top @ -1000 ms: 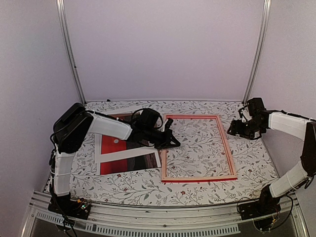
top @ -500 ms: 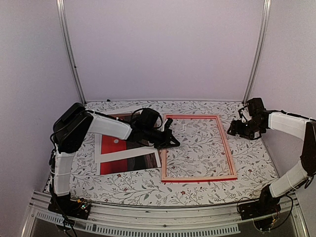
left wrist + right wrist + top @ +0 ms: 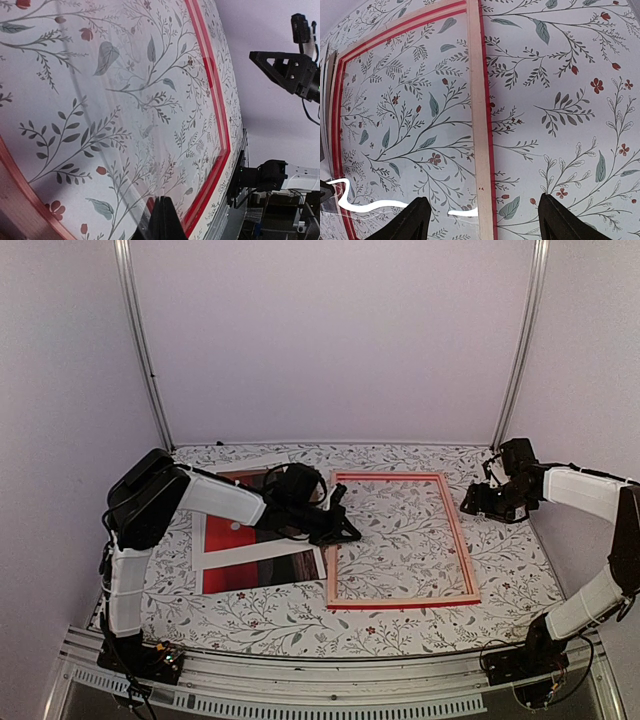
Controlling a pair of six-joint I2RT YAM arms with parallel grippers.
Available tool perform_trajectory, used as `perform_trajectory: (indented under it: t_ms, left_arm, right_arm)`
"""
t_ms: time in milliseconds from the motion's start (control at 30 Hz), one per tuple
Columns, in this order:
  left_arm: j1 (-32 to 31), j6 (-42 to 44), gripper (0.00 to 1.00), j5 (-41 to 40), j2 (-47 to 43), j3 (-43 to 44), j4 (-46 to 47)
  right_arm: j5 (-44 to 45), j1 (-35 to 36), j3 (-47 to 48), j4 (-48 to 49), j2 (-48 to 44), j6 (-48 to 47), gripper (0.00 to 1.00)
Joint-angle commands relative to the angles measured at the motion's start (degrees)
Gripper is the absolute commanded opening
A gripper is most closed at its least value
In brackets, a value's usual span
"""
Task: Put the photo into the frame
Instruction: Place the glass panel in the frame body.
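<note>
Left pincer [image 3: 352, 532] low, perhaps touching frame [image 3: 400, 601].

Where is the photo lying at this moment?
In the top view, the photo lies flat on the table's left side, just left of the frame, with a white mat border lying across it.
</note>
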Motion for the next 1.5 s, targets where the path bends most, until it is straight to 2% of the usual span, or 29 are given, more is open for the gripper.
perform_trajectory:
  t_ms: [0,1467]
  left_arm:
    - [0.69,-0.13,0.00,-0.17,-3.02,-1.12,1.76]
    - [-0.18,-2.01,0.00,2.56,-2.76,-2.70,4.08]
  right_arm:
    - [0.08,0.38,-0.09,0.51,0.82,-0.42,0.78]
    - [0.12,0.91,0.00,0.39,1.48,-0.27,0.77]
